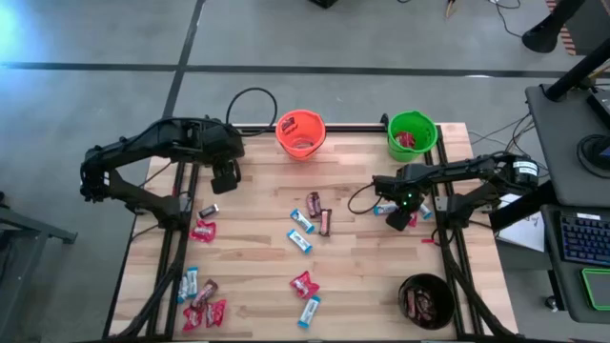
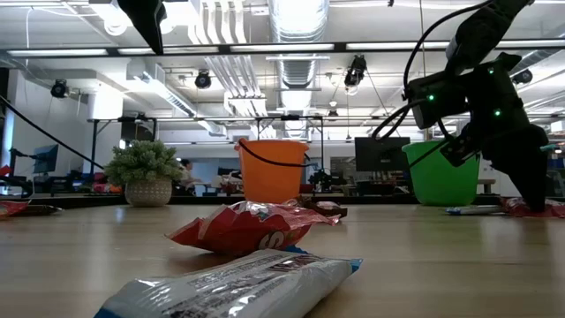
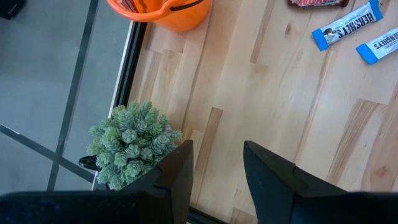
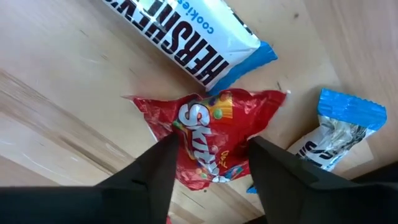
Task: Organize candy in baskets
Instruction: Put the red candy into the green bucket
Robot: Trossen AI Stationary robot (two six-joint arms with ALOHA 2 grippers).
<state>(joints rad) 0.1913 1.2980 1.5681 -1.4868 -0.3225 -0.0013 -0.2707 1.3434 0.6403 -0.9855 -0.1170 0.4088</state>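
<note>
Right gripper (image 4: 208,171), jaws apart, straddles a red crinkly Skittles packet (image 4: 208,134) on the wooden table (image 1: 257,257) at about 3 o'clock, not yet clamped. Packet looks light, soft and slippery; pinch across its middle. Two blue-and-white Hershey's bars (image 4: 186,37) lie touching it and could get snagged. Round green plastic basket (image 1: 412,135) sits near, at 1 o'clock. Left gripper (image 3: 214,171) waits at 10 o'clock, jaws apart and empty, by a fuzzy green plant (image 3: 134,143).
</note>
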